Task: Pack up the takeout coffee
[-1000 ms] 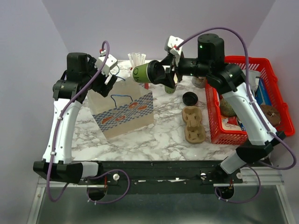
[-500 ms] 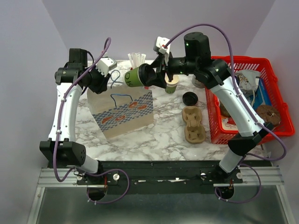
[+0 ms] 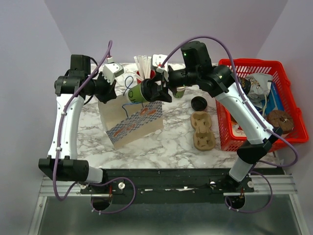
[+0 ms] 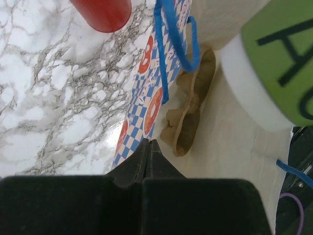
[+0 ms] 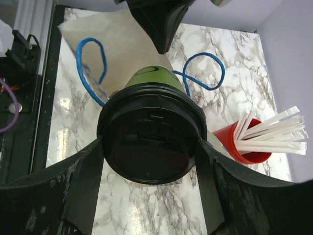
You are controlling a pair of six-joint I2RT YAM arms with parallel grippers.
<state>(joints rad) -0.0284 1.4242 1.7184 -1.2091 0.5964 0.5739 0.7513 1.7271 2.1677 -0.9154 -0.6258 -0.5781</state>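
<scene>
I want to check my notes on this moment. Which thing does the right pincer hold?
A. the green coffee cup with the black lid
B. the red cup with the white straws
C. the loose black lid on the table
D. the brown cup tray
A: the right pincer has a finger on each side of the black lid of the coffee cup, which lies tipped on its side above the paper bag.

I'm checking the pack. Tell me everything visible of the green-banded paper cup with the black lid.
The green-banded paper cup has black lettering, a pale base and a round black plastic lid pressed on. It hangs tilted on its side, base first at the open mouth of the patterned paper bag, clamped at the lid end by the right pincer.
</scene>
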